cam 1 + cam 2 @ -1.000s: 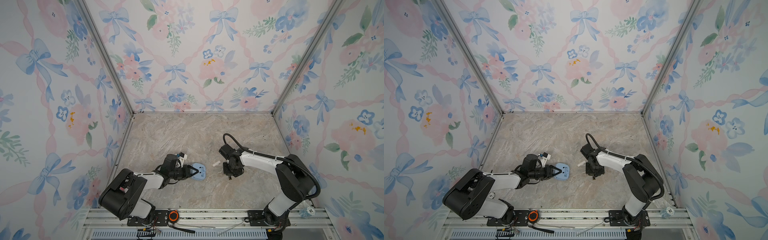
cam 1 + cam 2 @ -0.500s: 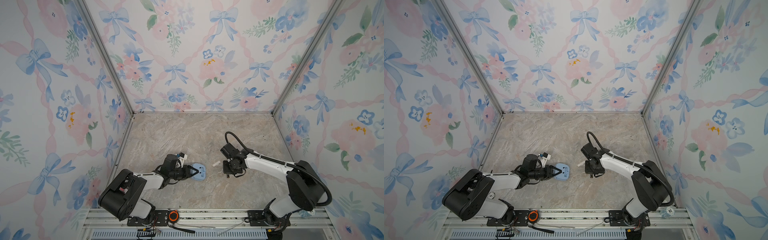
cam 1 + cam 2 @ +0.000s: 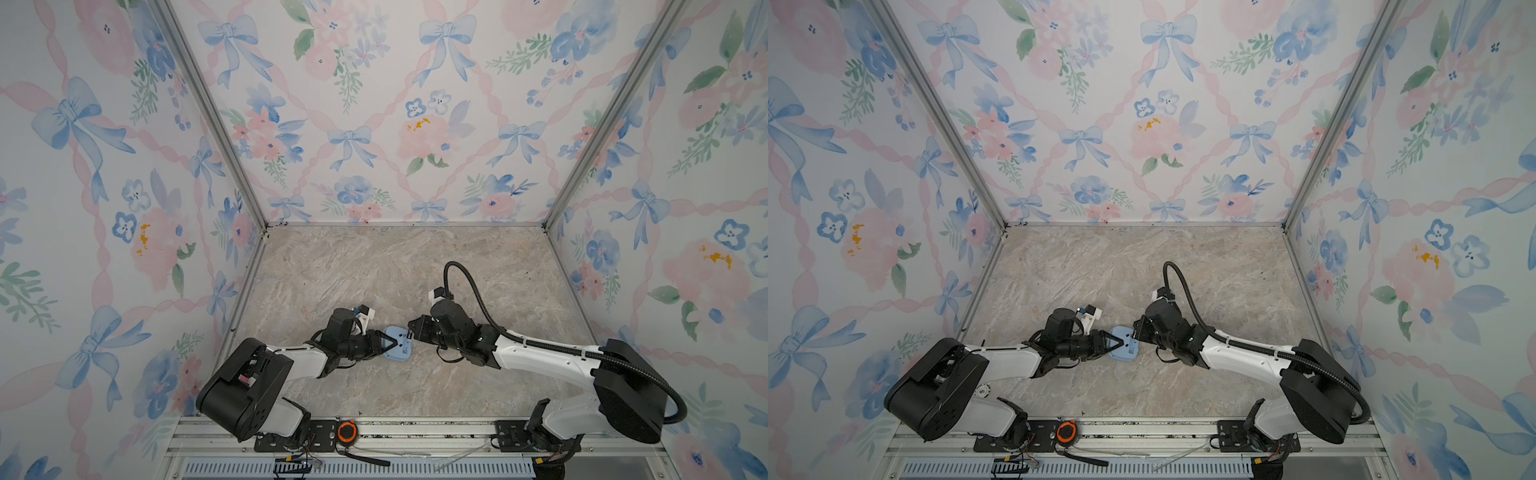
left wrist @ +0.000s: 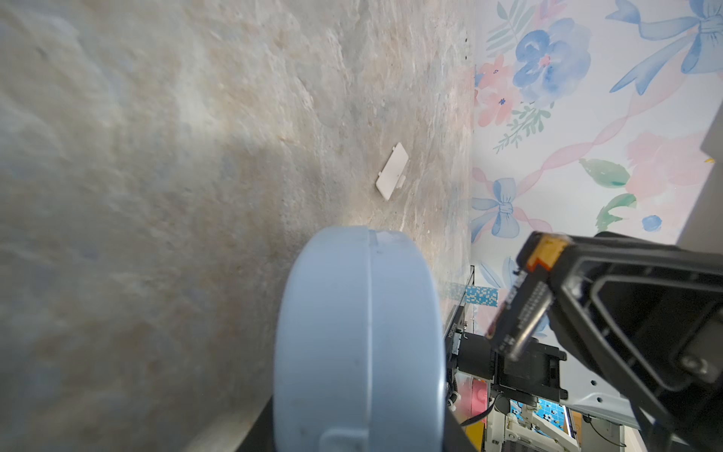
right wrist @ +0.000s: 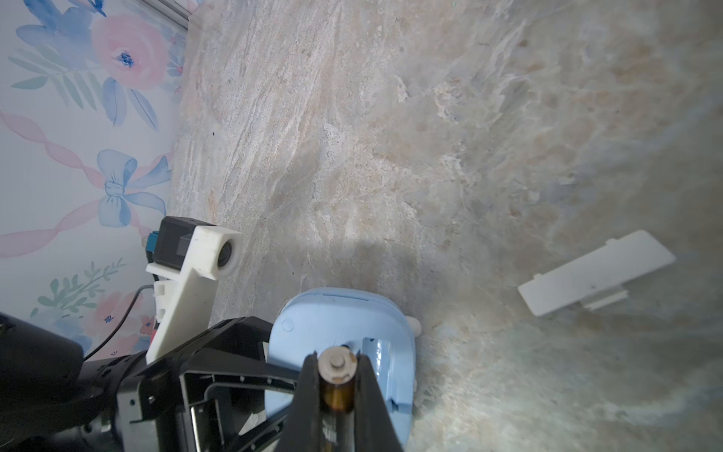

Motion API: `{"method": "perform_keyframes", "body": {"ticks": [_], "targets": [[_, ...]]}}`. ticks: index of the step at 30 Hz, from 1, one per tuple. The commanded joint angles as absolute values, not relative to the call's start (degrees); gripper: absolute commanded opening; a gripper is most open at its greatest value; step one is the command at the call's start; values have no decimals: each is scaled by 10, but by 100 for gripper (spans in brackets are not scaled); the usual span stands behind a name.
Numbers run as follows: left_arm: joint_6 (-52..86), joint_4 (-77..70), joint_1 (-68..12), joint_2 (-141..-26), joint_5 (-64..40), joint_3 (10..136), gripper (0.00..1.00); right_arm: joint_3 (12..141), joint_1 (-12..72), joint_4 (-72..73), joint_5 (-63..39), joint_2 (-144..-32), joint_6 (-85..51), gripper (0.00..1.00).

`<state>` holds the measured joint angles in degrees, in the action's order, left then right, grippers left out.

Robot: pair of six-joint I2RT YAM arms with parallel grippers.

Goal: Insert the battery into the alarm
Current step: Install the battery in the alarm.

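Note:
The light-blue alarm (image 3: pixel 398 344) (image 3: pixel 1126 347) stands tilted on the marble floor, gripped by its edges in my left gripper (image 3: pixel 384 341) (image 3: pixel 1116 343). In the left wrist view the alarm's rim (image 4: pixel 360 332) fills the space between the jaws of my left gripper (image 4: pixel 360 438). My right gripper (image 3: pixel 412 330) (image 3: pixel 1137 331) (image 5: pixel 337 366) is shut on the battery (image 5: pixel 337 381) (image 4: pixel 526 309), a dark cylinder with a gold end. The battery's tip is still just short of the open compartment on the alarm's back (image 5: pixel 340 325).
A white battery cover (image 5: pixel 594 272) (image 4: pixel 392 171) lies flat on the floor beyond the alarm. An orange-and-black tape measure (image 3: pixel 346 432) (image 3: pixel 1066 432) sits on the front rail. Floral walls close in three sides.
My right gripper has closed on the battery and swung left from the floor near the white cover toward the alarm's back. The left arm and the alarm have not moved.

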<state>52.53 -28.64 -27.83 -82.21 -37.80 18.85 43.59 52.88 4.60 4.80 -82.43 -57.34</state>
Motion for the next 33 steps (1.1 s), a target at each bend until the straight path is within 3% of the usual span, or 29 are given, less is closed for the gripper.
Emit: {"method": "perform_keyframes", "body": {"ticks": [1, 33], "targets": [[505, -207, -284, -839, -343, 171, 0, 441, 536, 84, 76, -837, -595, 0], [504, -207, -284, -835, -342, 168, 0, 425, 570, 92, 88, -908, -593, 0]]}}
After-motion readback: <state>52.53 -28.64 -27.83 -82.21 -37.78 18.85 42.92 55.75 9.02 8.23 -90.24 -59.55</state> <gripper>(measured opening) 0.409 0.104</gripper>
